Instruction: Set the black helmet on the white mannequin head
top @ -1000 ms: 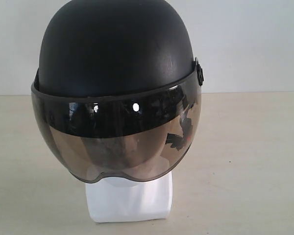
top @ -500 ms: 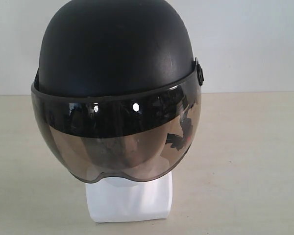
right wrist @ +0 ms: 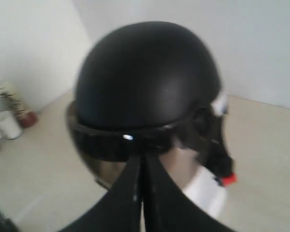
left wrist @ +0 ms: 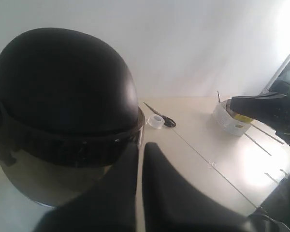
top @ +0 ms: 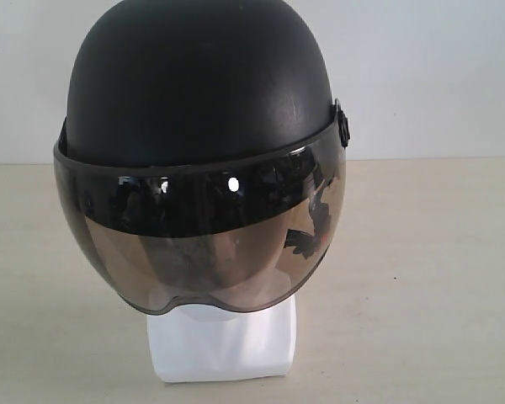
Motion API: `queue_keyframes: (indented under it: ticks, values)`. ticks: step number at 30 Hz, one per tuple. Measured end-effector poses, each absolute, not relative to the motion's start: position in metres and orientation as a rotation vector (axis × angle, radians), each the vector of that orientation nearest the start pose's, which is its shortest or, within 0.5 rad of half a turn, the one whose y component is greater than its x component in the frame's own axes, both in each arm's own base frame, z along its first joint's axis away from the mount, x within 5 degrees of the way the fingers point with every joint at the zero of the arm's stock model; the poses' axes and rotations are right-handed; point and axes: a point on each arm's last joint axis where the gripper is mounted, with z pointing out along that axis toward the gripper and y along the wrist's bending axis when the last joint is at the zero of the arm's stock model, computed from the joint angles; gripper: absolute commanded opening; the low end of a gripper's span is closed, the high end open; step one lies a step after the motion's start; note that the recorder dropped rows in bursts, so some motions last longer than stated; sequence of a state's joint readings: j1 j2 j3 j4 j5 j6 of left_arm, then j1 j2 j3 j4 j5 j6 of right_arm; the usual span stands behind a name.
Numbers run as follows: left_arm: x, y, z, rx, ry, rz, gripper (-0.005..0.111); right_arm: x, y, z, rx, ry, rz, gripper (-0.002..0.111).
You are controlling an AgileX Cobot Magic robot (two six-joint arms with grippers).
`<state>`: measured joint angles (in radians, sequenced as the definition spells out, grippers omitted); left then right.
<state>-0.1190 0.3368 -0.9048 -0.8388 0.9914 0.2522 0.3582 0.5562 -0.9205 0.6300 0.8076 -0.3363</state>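
Your exterior view is bright, evenly lit and sharp, with small glare spots on the visor (top: 231, 183). Past your left fingers (left wrist: 179, 193) the table (left wrist: 251, 164) burns out white. Your right fingers (right wrist: 164, 203) and the helmet (right wrist: 145, 77) beyond them look blurred.

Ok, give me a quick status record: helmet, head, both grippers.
black helmet: seated on the head, visor down over the face
white mannequin head: upright on the table, only neck and base uncovered
left gripper: shut, empty, off the helmet
right gripper: shut, empty, off the helmet
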Motion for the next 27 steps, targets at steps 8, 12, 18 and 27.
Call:
queue_keyframes:
  ticks: [8, 12, 18, 27]
  values:
    - [0.053, -0.070, 0.417, 0.512, 1.731, -0.894, 0.004, 0.102, 0.094, 0.408, -0.721, 1.741, 0.835, 0.000]
    - [0.086, -0.077, 0.413, 0.555, 1.759, -0.921, 0.004, 0.122, 0.101, 0.404, -0.717, 1.734, 0.822, 0.000]
    - [0.123, -0.083, 0.403, 0.585, 1.783, -0.948, 0.004, 0.140, 0.108, 0.399, -0.701, 1.733, 0.846, 0.000]
    - [0.147, -0.090, 0.375, 0.592, 1.856, -0.999, 0.004, 0.152, 0.132, 0.387, -0.763, 1.761, 0.949, 0.000]
